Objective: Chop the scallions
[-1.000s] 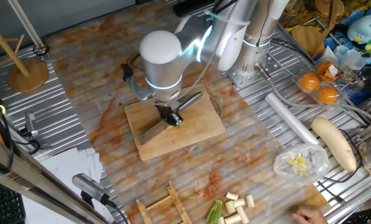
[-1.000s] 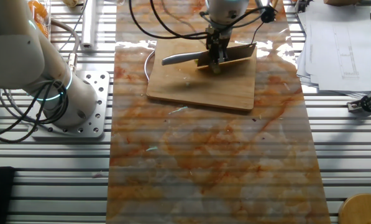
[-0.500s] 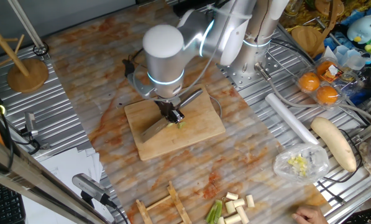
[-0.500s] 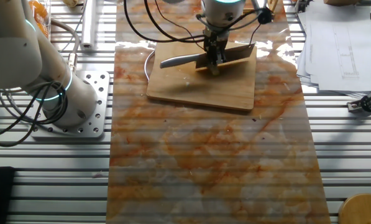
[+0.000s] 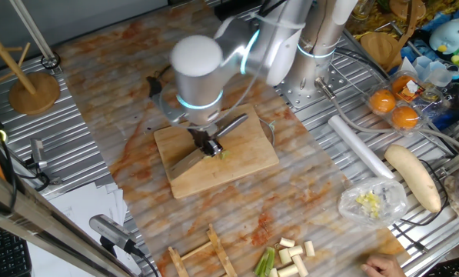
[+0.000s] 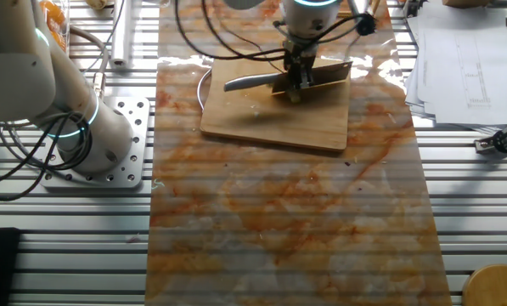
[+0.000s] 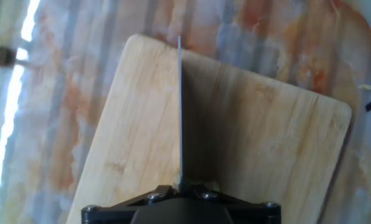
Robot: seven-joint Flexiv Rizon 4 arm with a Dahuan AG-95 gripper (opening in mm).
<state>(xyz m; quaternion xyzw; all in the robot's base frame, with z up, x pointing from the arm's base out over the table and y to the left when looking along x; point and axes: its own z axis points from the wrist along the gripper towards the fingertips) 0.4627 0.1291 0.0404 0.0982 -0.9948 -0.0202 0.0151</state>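
Marbled orange-and-white sheeting covers a ridged metal table (image 5: 98,165), and a wooden cutting board (image 5: 248,160) lies on it near the centre of one fixed view. Above the board hangs the white robot arm (image 5: 202,69), ringed with a glowing blue band. Its gripper (image 5: 208,145) is clamped on a knife (image 5: 189,161), whose handle angles toward the upper right and whose blade slopes toward the lower left over the board. A small yellow-green scallion piece (image 5: 221,155) sits on the board right beside the gripper, at the blade. In the other fixed view, the board (image 6: 270,123) lies in the upper centre, the gripper (image 6: 299,78) holds the knife (image 6: 328,75) level across it, and the scallion piece (image 6: 296,96) shows just beneath the fingers. The hand view looks straight down the thin blade edge (image 7: 179,112), which runs up the middle of the board (image 7: 266,149) from the dark gripper body at the bottom edge. At the bottom of the first fixed view, well apart from the board, lie more cut scallion stalks (image 5: 291,254), pale and short. A clear plastic bag (image 5: 371,201) holding chopped yellow-green bits (image 5: 370,205) rests at the lower right, near a long pale vegetable (image 5: 414,177). Three oranges (image 5: 394,108) sit in a clear tray at the upper right.
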